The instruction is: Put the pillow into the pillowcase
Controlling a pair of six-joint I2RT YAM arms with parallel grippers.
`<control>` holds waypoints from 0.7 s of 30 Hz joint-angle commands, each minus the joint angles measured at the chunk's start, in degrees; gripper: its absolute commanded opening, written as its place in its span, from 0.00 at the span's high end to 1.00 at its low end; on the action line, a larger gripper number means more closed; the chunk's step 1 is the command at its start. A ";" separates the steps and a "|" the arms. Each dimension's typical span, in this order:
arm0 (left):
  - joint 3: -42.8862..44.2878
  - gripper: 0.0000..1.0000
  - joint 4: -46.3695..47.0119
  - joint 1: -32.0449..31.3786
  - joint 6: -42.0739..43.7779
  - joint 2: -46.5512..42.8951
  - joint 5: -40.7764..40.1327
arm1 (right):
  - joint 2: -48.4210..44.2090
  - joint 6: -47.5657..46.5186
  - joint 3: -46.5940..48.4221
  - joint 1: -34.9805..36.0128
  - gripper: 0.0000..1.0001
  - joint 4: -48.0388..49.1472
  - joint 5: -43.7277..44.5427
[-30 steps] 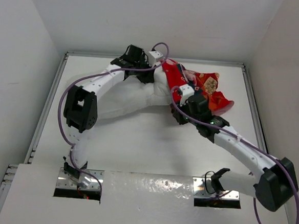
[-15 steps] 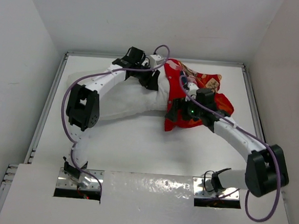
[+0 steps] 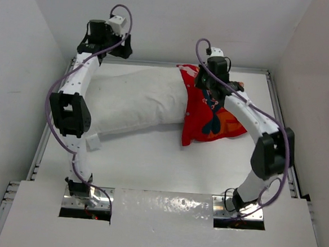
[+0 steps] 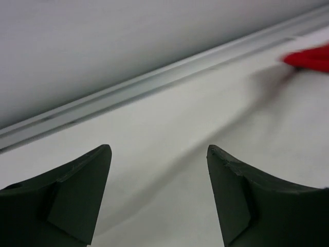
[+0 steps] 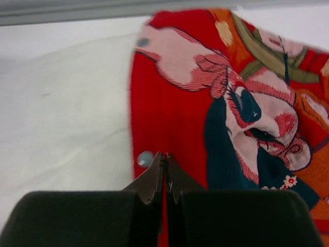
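Note:
The white pillow [image 3: 135, 101] lies across the table, and its right end sits inside the red-orange pillowcase [image 3: 210, 112] printed in pink and teal. My left gripper [image 3: 123, 46] hangs open at the back left corner, off the pillow. In its wrist view the gripper [image 4: 158, 149] holds nothing, and a red tip of the pillowcase [image 4: 311, 57] shows far right. My right gripper [image 3: 202, 81] is at the case's back edge. Seen from the right wrist, it [image 5: 165, 156] is shut just over the pillowcase [image 5: 175, 87] near its open edge, beside the pillow [image 5: 61, 118]. A strip of red cloth shows between the jaws.
A metal rail [image 4: 154, 80] runs along the back of the table under the white wall. Side walls close in left and right. A small white tag [image 3: 93, 141] sticks out at the pillow's near left corner. Bare table [image 3: 150, 162] lies in front.
The left gripper opened and rose from the pillow to the back left corner. The right arm swung from the case's near side to its back edge and shut. The case now lies flatter.

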 commanded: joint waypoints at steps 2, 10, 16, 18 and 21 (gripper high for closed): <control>7.03 0.26 -1.51 -1.43 9.02 10.92 -25.83 | 8.16 7.59 7.00 -0.23 1.00 -8.40 7.43; 1.28 0.36 -9.09 -2.22 14.04 13.81 -8.49 | 16.85 14.09 10.68 0.04 1.00 -7.98 -2.23; -15.07 0.50 -17.52 -13.44 26.05 4.41 7.26 | 25.91 13.93 20.71 0.39 1.00 -8.43 -8.39; -19.47 0.50 -19.98 -17.15 28.54 1.84 11.65 | 27.67 13.49 24.21 0.39 1.00 -7.89 -9.10; -17.21 0.53 -20.96 -22.51 22.01 1.48 15.01 | 29.52 11.30 28.17 0.39 1.00 -9.99 -8.93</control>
